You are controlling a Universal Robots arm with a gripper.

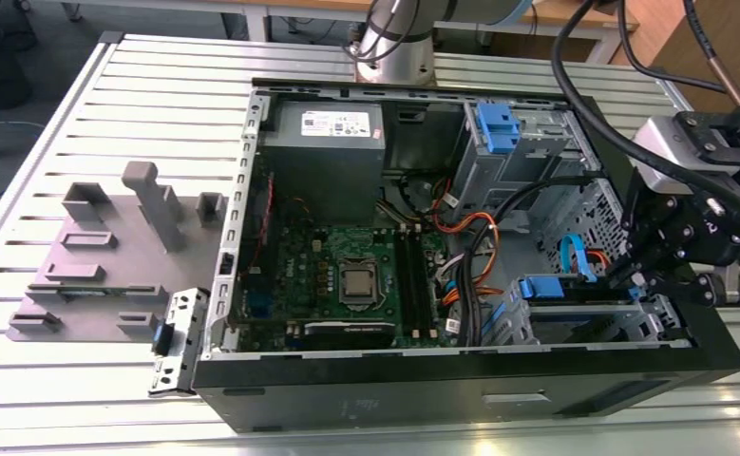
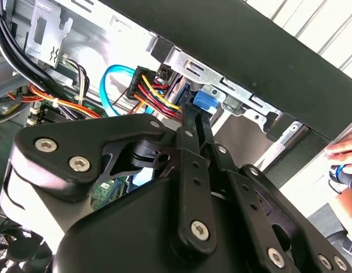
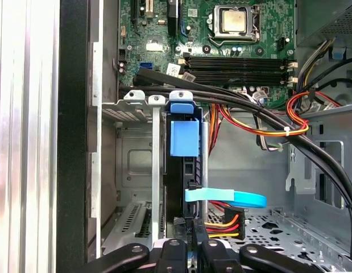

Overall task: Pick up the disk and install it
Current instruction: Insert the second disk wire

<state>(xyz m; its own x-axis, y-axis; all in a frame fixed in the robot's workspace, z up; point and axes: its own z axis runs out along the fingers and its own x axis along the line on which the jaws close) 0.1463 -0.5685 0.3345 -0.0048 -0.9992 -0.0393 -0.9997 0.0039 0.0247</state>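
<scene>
**Inspector A:** Where is the task's drive?

**Inspector B:** The flat hard drive in its blue plastic carrier with handle point(image 3: 182, 138) stands on edge in the silver sheet-metal drive cage point(image 3: 130, 119), at the front corner of the open black computer case point(image 1: 471, 380). In the exterior view the carrier's blue handle point(image 1: 542, 287) shows at the cage top, toward that view's right.

**Inspector A:** And the claw?

**Inspector B:** The black claw point(image 3: 190, 242) sits at the rear edge of the drive, beside the red, yellow and black power leads point(image 3: 224, 223) and the flat light-blue data cable point(image 3: 232, 198). In the second wrist view its fingers point(image 2: 194, 122) reach up to the blue carrier part point(image 2: 208, 99), lying close together. Whether they grip the drive or only touch it, I cannot tell.

**Inspector A:** Surroundings?

**Inspector B:** The case lies on its side on a slatted aluminium table point(image 1: 116, 114). Inside are the green motherboard point(image 1: 332, 275), a grey power-supply box with white label point(image 1: 328, 123), and a second blue plastic carrier point(image 1: 497, 128) in the upper bay. A grey moulded fixture block point(image 1: 116, 256) stands on the table at the exterior view's left. A person's hand point(image 2: 345, 151) appears at the edge of the second wrist view, outside the case.
</scene>
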